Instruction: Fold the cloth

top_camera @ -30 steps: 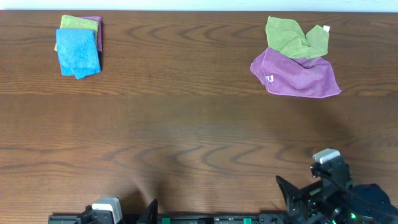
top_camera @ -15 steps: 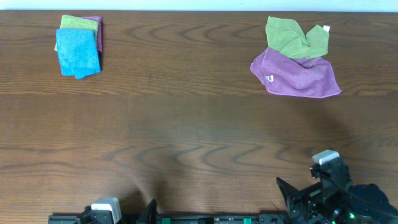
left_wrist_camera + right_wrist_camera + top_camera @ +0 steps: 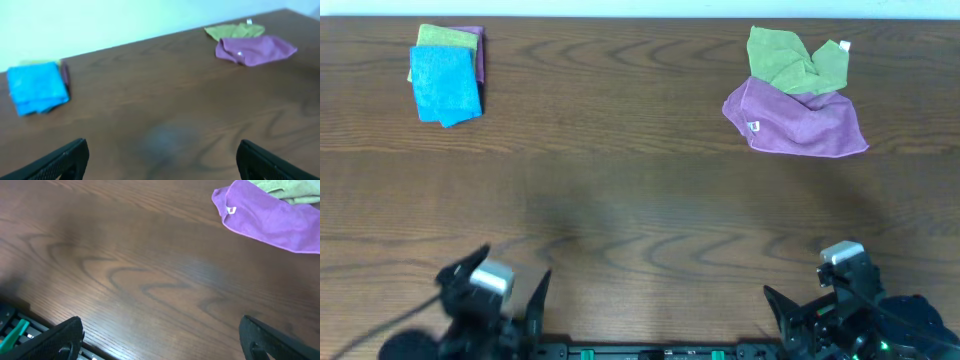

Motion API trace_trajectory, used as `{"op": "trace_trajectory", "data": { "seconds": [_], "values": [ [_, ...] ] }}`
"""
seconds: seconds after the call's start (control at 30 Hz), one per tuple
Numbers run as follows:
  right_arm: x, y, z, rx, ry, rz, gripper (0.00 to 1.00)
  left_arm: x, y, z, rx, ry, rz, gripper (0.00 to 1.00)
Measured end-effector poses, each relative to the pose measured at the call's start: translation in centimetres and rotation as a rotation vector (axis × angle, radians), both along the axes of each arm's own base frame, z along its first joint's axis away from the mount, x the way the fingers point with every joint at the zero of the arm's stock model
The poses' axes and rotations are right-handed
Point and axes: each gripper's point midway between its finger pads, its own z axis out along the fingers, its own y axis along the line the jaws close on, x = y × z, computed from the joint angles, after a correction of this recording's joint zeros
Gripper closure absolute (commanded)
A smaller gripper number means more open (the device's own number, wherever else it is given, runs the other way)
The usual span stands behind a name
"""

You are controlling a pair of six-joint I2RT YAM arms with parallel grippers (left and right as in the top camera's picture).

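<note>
**A:** What's new?

**B:** The left claw [image 3: 160, 152] has moved forward from its rest over the dark wood-grain table [image 3: 620, 180]. Its jaws are spread wide and hold nothing. I'd guess a reach is starting.

**A:** And the cloth?

**B:** The bright blue fluffy microfibre cloth [image 3: 445, 85] lies far ahead and left of that claw. It is a squarish packet on a folded green cloth [image 3: 448, 36].

**A:** On the right?

**B:** The right claw [image 3: 160, 327] sits still, wide open and empty. A limp purple cloth [image 3: 800, 120] and a crumpled light green cloth [image 3: 795, 58] lie well ahead of it.
</note>
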Motion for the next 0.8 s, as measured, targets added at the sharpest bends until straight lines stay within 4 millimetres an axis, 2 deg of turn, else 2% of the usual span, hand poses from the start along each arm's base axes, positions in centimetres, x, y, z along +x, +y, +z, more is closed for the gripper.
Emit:
{"op": "trace_trajectory", "data": {
  "seconds": [0.1,0.17,0.4,0.7,0.8],
  "values": [
    [0.0,0.0,0.0,0.001,-0.001,0.0,0.01,2.6,-0.5,-3.3,0.027,0.008,-0.035,0.05],
    [0.0,0.0,0.0,0.0,0.001,0.0,0.01,3.4,-0.9,-5.3,0.038,0.023,-0.057,0.05],
    [0.0,0.0,0.0,0.001,0.001,0.0,0.01,4.2,-1.8,-11.7,0.057,0.066,-0.099,0.05],
    [0.0,0.0,0.0,0.002,0.002,-0.001,0.01,4.4,-1.6,-15.9,0.064,0.148,-0.087,0.05],
    [0.0,0.1,0.0,0.003,0.002,0.001,0.01,4.5,-1.5,-16.0,0.057,0.15,-0.077,0.05]
  ]
}}
